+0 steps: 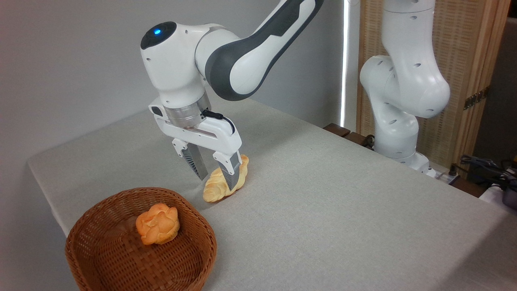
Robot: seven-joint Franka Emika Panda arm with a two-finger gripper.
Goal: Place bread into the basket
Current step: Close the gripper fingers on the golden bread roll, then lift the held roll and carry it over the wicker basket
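Observation:
The bread (pixel 215 190), a pale golden twisted roll, lies on the grey tablecloth just beyond the basket. My gripper (pixel 217 182) is lowered over its middle and stands open, one finger on each side. The near finger (pixel 228 173) covers part of the roll, and the far finger (pixel 195 161) stands just left of it. I cannot tell whether the pads touch the roll. The reddish-brown wicker basket (pixel 194 258) sits at the front left corner of the table, a short way in front and left of the bread.
A knobbly orange bun (pixel 158 223) lies inside the basket. The arm's white base (pixel 398 137) stands at the table's far right edge, with cables (pixel 484 165) and a wooden screen (pixel 464 60) behind. The table's left edge (pixel 44 194) runs close to the basket.

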